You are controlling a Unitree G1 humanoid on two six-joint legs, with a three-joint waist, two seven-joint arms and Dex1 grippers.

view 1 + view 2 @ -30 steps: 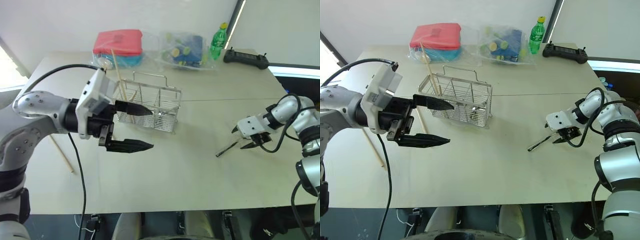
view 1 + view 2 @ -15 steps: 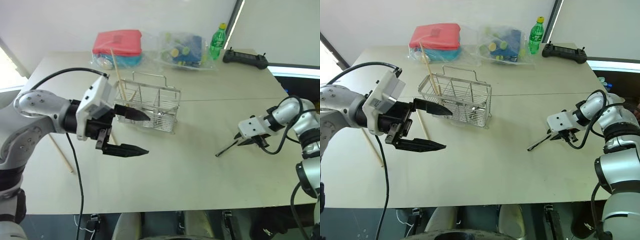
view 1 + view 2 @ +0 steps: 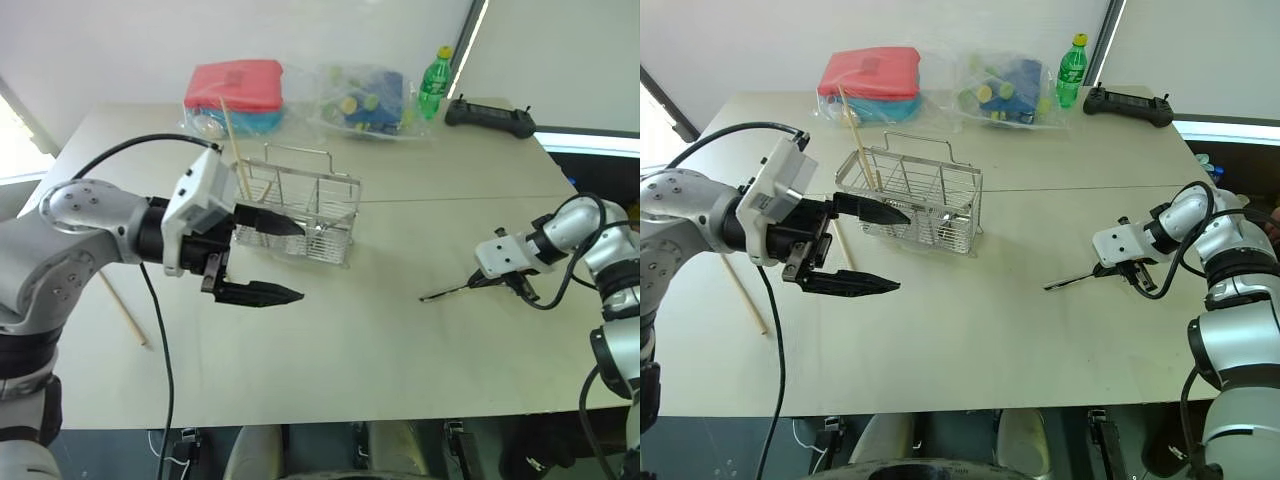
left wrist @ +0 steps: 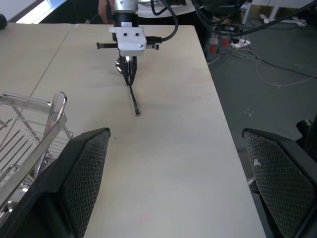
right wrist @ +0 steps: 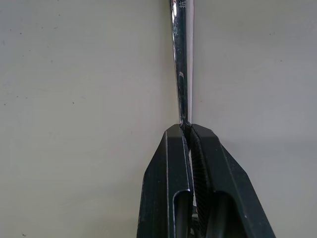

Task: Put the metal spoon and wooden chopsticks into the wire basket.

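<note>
The right gripper [image 5: 190, 130] sits at the right edge of the head view, low over the table [image 3: 400, 340], its two black fingers pressed together on the metal spoon [image 3: 447, 292]; in the right wrist view the slim shiny handle runs straight out from between the fingertips across the pale tabletop; in the head view the handle points toward the middle of the frame, and whether its far end touches the table cannot be told.

The left gripper [image 3: 272, 258] is left of centre, held above the table with its fingers spread wide apart and nothing between them; the upper finger overlaps the front of the wire basket [image 3: 300, 205] in the picture, the lower one reaches out below it.

The basket stands upright in the upper middle of the frame; one of the wooden chopsticks [image 3: 234, 145] leans upright in its left end, rising well above the rim; another chopstick [image 3: 122, 307] lies flat on the table at the far left, partly hidden behind the left arm.

Along the top of the frame lie a red pouch [image 3: 235, 84], a clear bag of small items [image 3: 365, 98], a green bottle [image 3: 434, 84] and a black controller [image 3: 490, 116].
</note>
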